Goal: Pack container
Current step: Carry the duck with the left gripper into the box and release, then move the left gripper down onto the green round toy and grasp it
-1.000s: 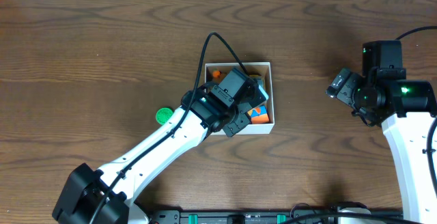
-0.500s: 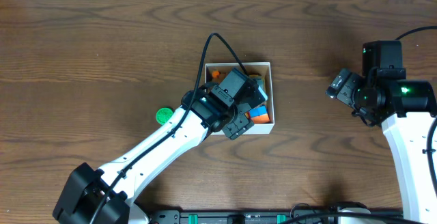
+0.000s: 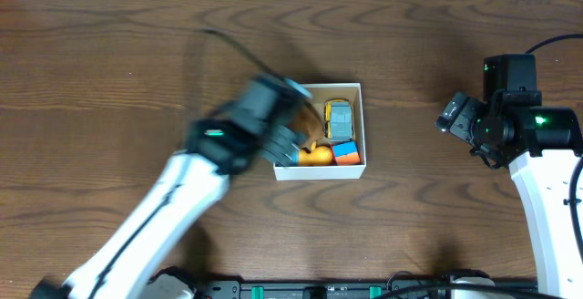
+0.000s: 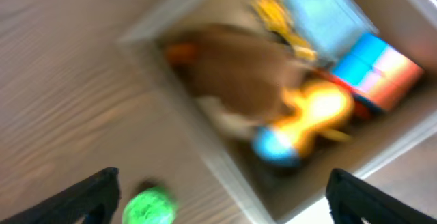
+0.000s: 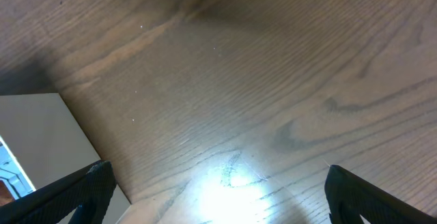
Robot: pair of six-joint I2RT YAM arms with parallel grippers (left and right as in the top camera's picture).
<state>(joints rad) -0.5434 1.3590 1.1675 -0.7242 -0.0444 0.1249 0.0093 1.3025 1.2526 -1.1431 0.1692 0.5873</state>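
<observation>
In the square white cardboard container [image 3: 319,170], a yellow-and-grey toy car [image 3: 339,118] lies behind an orange duck [image 3: 316,156] and a blue-and-orange block [image 3: 347,152]. A green ball [image 4: 149,207] lies outside it.

Container [image 3: 319,170] crowded with toys [image 3: 339,119]

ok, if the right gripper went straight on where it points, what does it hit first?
The right gripper would most likely meet the bare wooden table first. Its wrist view shows only wood grain straight ahead, though depth is unclear.
</observation>
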